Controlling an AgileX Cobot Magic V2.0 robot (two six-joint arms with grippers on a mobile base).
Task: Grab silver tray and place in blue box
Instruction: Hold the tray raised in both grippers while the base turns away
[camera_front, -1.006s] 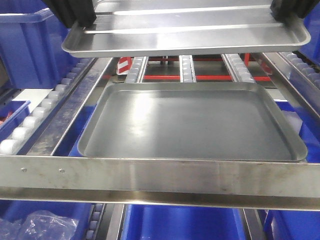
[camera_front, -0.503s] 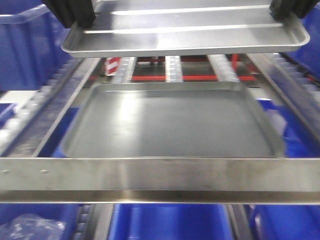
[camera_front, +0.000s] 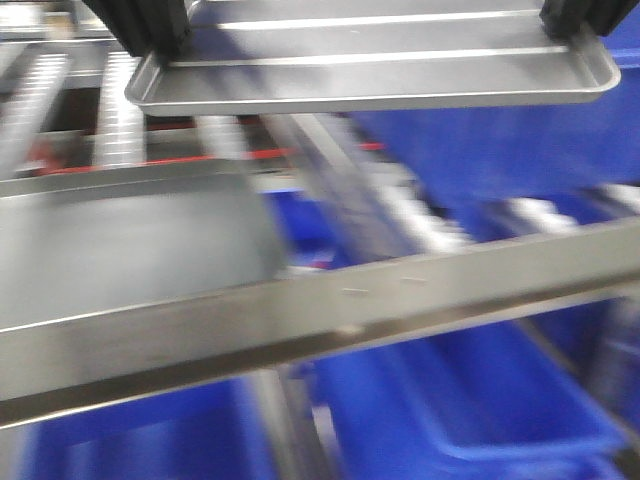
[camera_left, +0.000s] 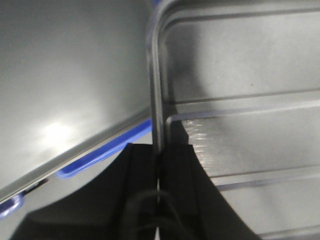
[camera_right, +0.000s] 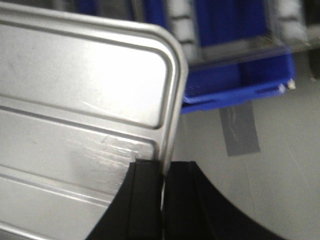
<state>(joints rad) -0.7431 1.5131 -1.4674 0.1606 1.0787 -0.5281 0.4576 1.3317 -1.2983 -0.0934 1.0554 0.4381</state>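
The silver tray hangs level across the top of the front view, its two embossed lines showing. My left gripper is shut on its left rim and my right gripper on its right rim. In the left wrist view the black fingers of the left gripper pinch the tray rim. The right gripper likewise clamps the tray edge. A blue box with a thick rim lies low at the right, blurred.
A duller grey tray rests on the rack at the left, behind a steel crossbar. Roller rails run behind it. Another blue crate wall fills the upper right. A blue bin and grey floor tape lie below the right gripper.
The whole background has swept left and blurred: the grey tray and rack moved to the left, and blue boxes came in at the right. The silver tray stays held in the same spot.
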